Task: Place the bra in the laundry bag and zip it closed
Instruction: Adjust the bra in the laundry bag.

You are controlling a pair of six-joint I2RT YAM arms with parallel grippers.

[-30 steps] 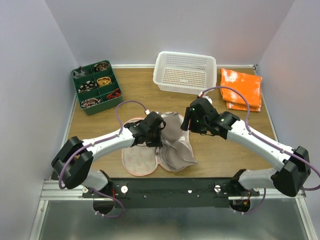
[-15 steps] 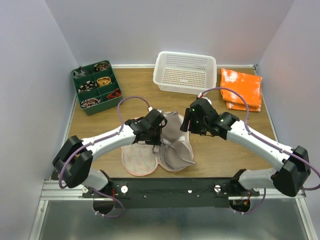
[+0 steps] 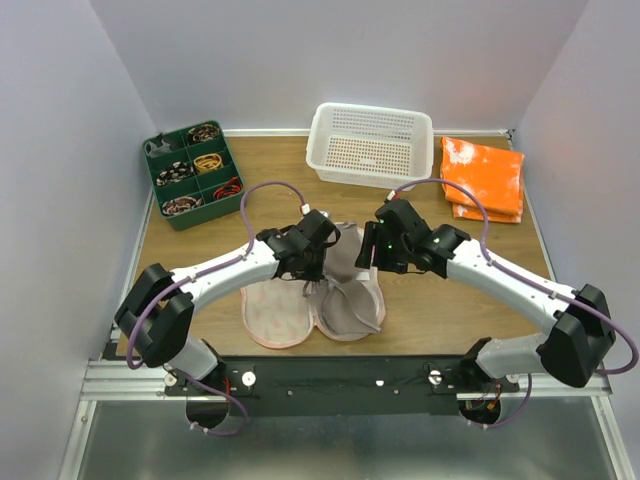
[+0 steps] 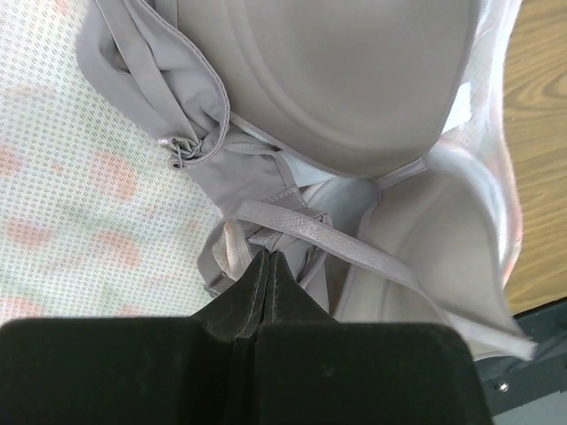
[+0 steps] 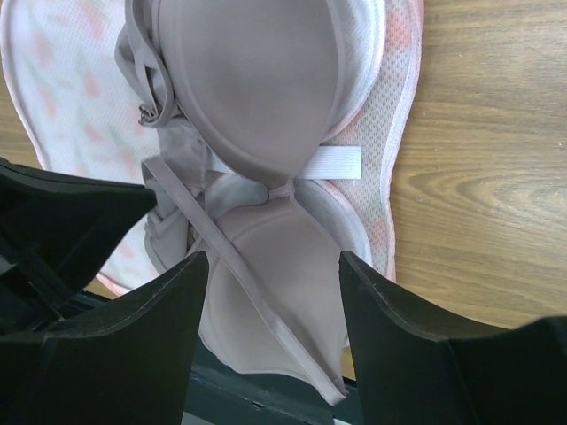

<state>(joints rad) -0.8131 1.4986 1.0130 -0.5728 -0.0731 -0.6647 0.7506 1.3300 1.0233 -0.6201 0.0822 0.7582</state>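
Observation:
The laundry bag [image 3: 272, 318] lies open like a clamshell near the front of the table, its mesh lining up. The taupe bra [image 3: 350, 298] rests in its right half, cups stacked, with straps bunched toward the hinge. My left gripper [image 3: 312, 274] is over the hinge, shut, its tips [image 4: 266, 257] pinching the bunched strap fabric of the bra [image 4: 337, 80] beside the bag's lining [image 4: 53, 177]. My right gripper [image 3: 366, 258] hovers open above the bra [image 5: 257, 80], fingers [image 5: 272, 257] apart on either side of the lower cup. The bag's pink rim [image 5: 390, 115] shows round the cups.
A white perforated basket [image 3: 370, 143] stands at the back centre. Folded orange-and-white cloth [image 3: 483, 178] lies at the back right, and a green compartment tray [image 3: 192, 173] of small items at the back left. The black base rail [image 3: 340, 378] runs just in front of the bag.
My left gripper has finished shutting and shifted a little back and right over the bag's hinge, gathering the strap fabric. The right arm has edged slightly left.

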